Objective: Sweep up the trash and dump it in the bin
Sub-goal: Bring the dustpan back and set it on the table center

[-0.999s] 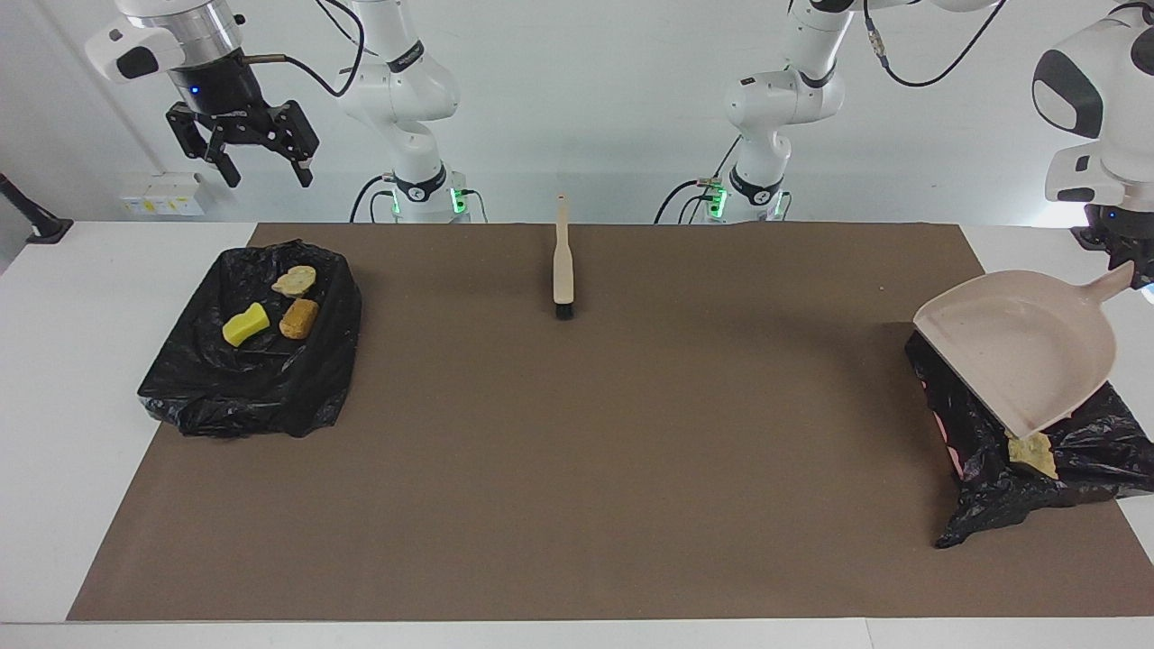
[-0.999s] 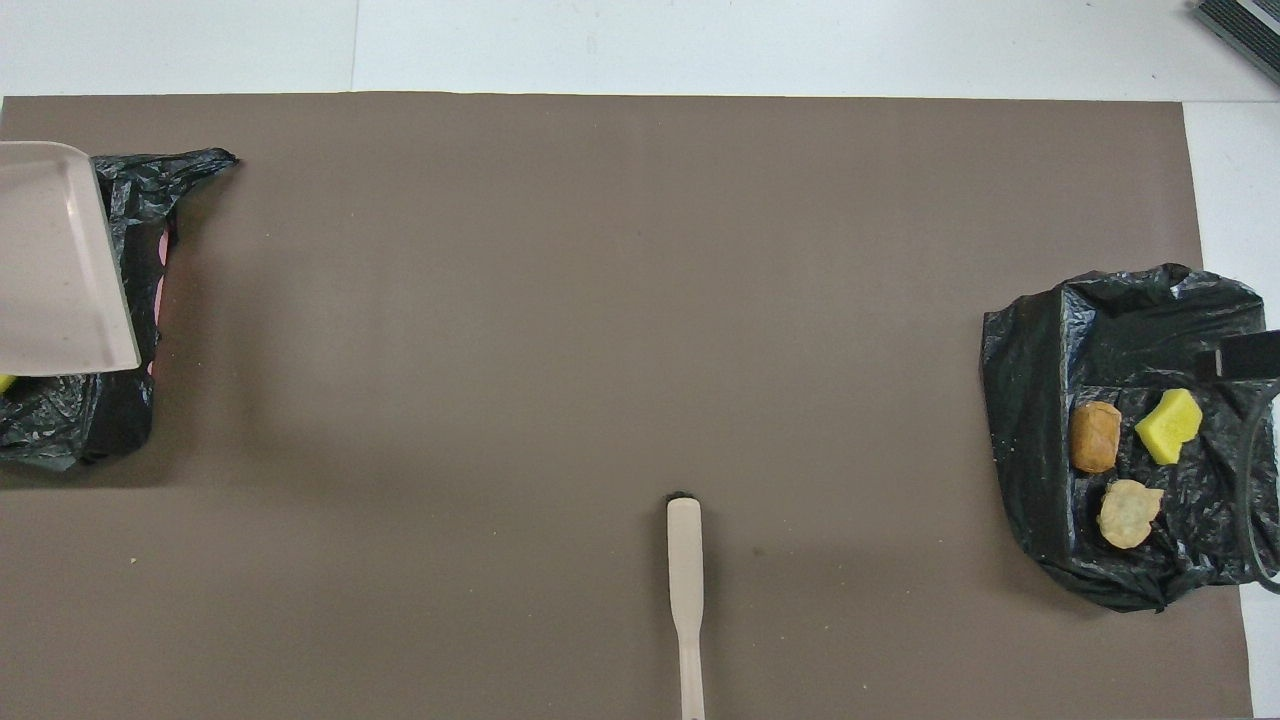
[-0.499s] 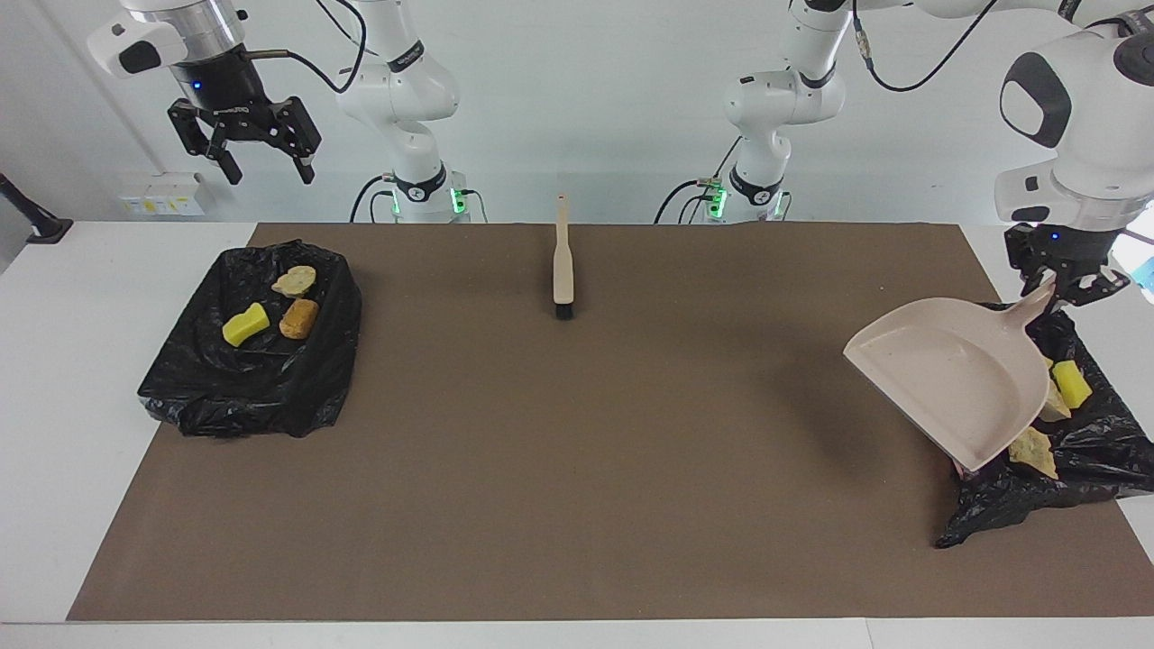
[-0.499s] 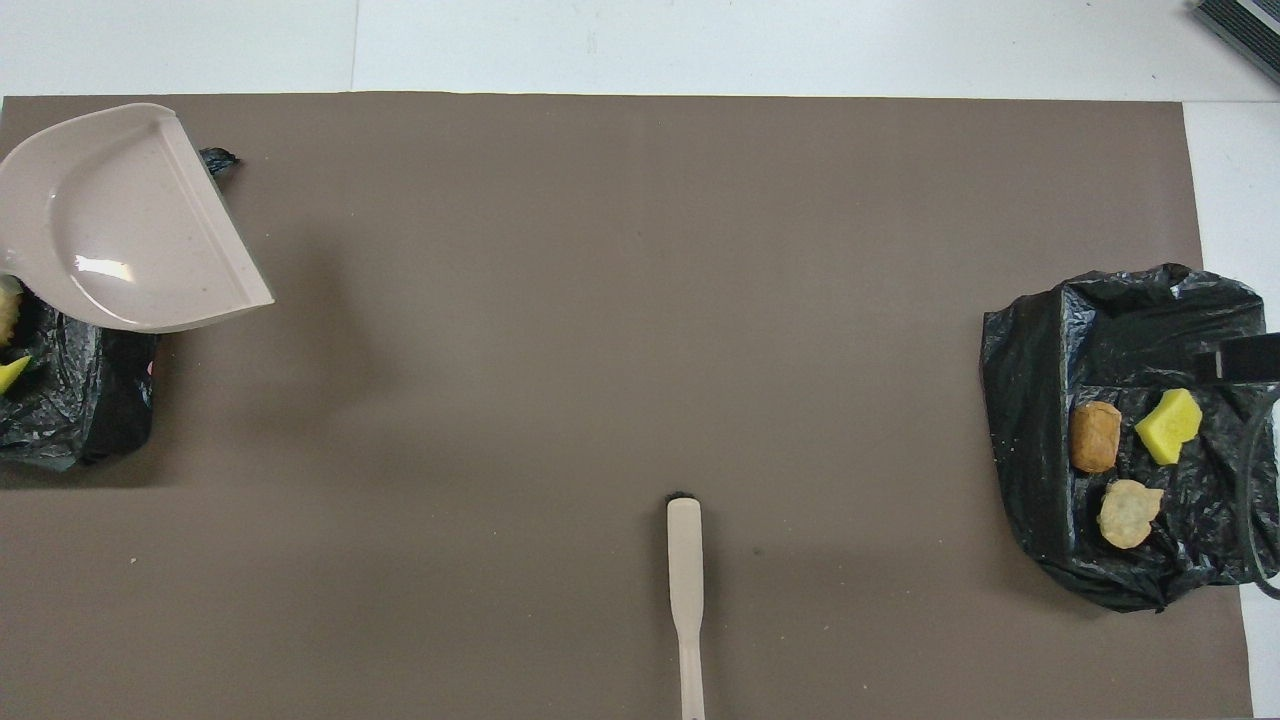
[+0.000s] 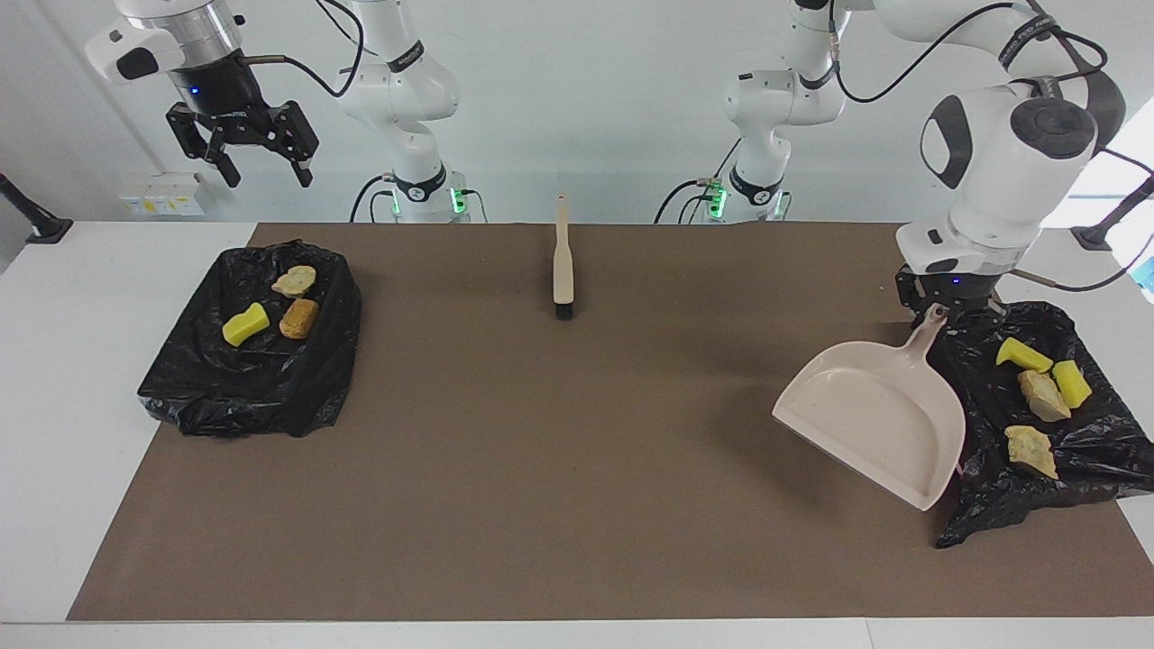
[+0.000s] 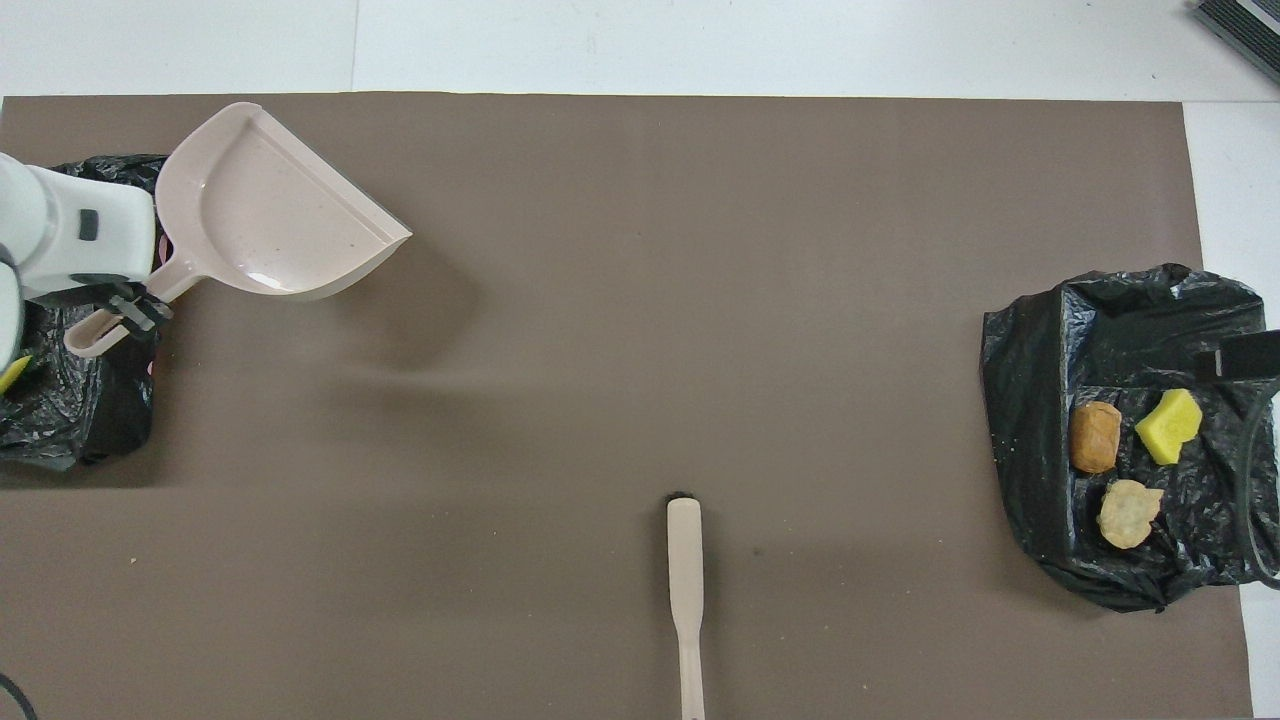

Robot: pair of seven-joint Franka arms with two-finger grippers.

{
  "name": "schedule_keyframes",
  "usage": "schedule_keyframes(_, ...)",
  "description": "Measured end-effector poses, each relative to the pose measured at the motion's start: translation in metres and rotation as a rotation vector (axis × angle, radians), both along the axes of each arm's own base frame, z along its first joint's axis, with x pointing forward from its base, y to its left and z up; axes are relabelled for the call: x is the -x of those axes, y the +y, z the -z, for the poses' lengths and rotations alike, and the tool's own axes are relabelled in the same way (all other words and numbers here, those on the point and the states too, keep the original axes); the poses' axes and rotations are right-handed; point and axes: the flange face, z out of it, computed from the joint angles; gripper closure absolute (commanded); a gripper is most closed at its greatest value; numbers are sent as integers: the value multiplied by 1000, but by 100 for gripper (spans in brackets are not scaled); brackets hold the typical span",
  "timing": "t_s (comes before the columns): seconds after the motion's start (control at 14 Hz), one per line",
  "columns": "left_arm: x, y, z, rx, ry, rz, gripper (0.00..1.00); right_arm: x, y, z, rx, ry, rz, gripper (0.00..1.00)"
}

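Note:
My left gripper (image 5: pixel 942 305) is shut on the handle of the beige dustpan (image 5: pixel 874 419). It holds the empty pan tilted over the brown mat, beside the black-bagged bin (image 5: pixel 1086 455) at the left arm's end. In that bin lie two yellow wedges (image 5: pixel 1022 354) and two tan lumps (image 5: pixel 1031 451). In the overhead view the pan (image 6: pixel 275 205) juts from the gripper (image 6: pixel 125 310) toward the table's middle. The bin (image 5: pixel 243 383) at the right arm's end holds a yellow wedge (image 5: pixel 245 324), a brown lump (image 5: pixel 298 318) and a tan lump (image 5: pixel 295 280). My right gripper (image 5: pixel 268 173) is open, high over that bin's robot-side edge.
The beige brush (image 5: pixel 563 261) lies on the mat (image 5: pixel 559 469) near the robots, midway along the table, bristles pointing away from them; it also shows in the overhead view (image 6: pixel 685 590). White table shows around the mat.
My left arm has swung the dustpan off the bin and out over the mat toward the table's middle. More scraps in that bin now show. The right gripper has barely moved.

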Motion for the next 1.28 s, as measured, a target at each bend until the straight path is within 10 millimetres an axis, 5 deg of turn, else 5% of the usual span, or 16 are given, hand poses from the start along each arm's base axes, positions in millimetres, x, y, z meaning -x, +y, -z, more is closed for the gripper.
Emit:
schedule_keyframes(0.29,10,-59,24,62,-17,-145,100,-1,1,1,0,2,-2,0)
schedule_keyframes(0.71,34,-229,95,109,-90,-340,100,2,3,-4,1,-8,-6,0)
schedule_keyframes(0.93,57,-295,122,137,-106,-420,100,2,3,-4,1,-8,-6,0)
schedule_keyframes(1.28,87,-350,125,207,-101,-608,100,2,4,-4,1,-8,-6,0)
